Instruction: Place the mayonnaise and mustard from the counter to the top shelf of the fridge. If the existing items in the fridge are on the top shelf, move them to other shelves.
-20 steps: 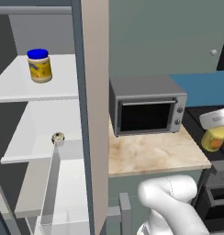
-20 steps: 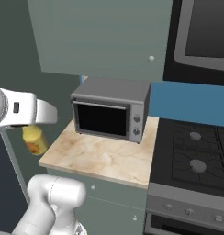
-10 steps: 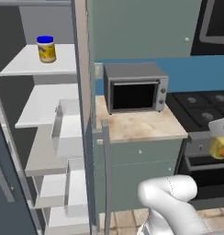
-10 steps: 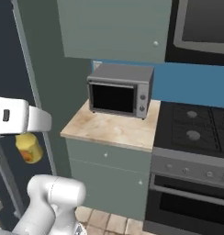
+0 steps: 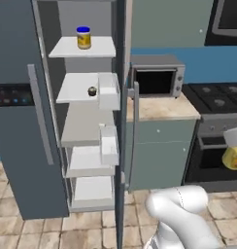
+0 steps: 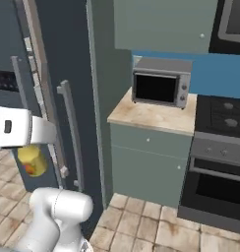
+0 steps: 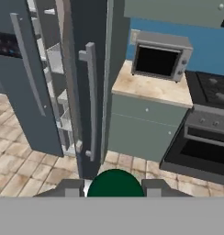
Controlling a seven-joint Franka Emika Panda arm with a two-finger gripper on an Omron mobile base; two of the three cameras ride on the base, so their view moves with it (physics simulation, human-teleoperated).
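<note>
The fridge (image 5: 23,121) stands open well to the left of the gripper (image 7: 114,186) and farther forward, its right door swung out edge-on with the long handle (image 7: 91,101) facing the hand camera. Its top shelf (image 5: 67,48) lies up and to the left of the hand, across the door's edge, and already carries the mayonnaise (image 5: 83,37) upright near the middle, with bare slab on both sides. One shelf down sits the small dark cupcake (image 5: 92,91), so by the look of it the top shelf holds nothing that needs shifting; the tiny white block I cannot make out.

The beige counter (image 6: 151,115), with the grey toaster oven (image 6: 161,81) on it, lies ahead of the hand and to its right; I see no bottle left on it.

The mustard (image 6: 32,160) hangs below the white forearm in the right base view, clamped between the fingers (image 7: 70,187) with its green cap (image 7: 114,182) toward the hand camera, so its long axis runs roughly along the gripper's own line.

My judgement: the coming move is a lift up and leftward, clearing the door edge, then in beside the jar. The floor is pale stone tile (image 5: 33,233), and the black stove (image 5: 212,95) is to the right.
</note>
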